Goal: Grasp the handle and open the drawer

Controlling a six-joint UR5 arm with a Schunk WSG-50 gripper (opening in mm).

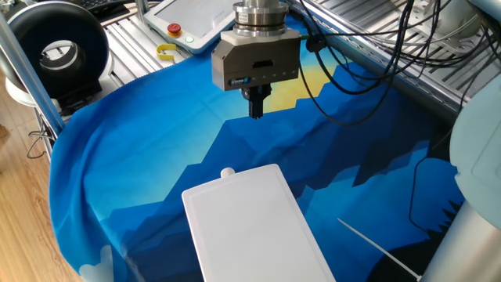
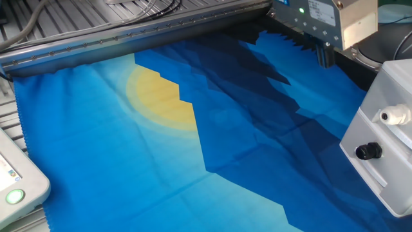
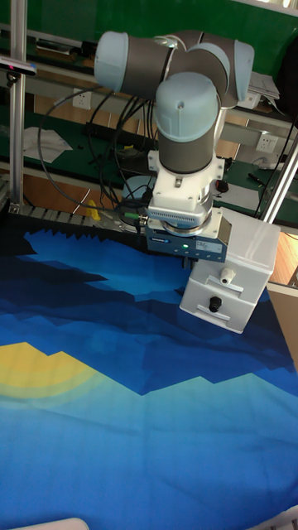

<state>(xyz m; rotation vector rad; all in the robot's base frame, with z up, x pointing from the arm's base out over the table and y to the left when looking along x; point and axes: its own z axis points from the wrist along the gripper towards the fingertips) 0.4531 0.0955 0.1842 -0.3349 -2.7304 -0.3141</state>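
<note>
A white rounded box (image 1: 252, 225) sits on the blue cloth, its drawer (image 2: 372, 126) closed flush in the narrow front. The handle (image 2: 392, 116), a small round white knob, sticks out of that front; it also shows as a handle (image 1: 228, 173) at the box's far end and as a handle (image 3: 225, 274) beside the arm. Below it sits a black knob (image 2: 367, 151). My gripper (image 1: 256, 108) hangs above the cloth, well short of the handle, fingers pressed together on nothing. In the other fixed view the gripper (image 2: 325, 59) is up and left of the box.
A white pendant (image 1: 192, 19) with a red button (image 1: 174, 30) and a yellow object (image 1: 165, 52) lie on the slatted bench beyond the cloth. A black round device (image 1: 59, 51) stands at the left. Cables (image 1: 368, 55) hang behind the gripper.
</note>
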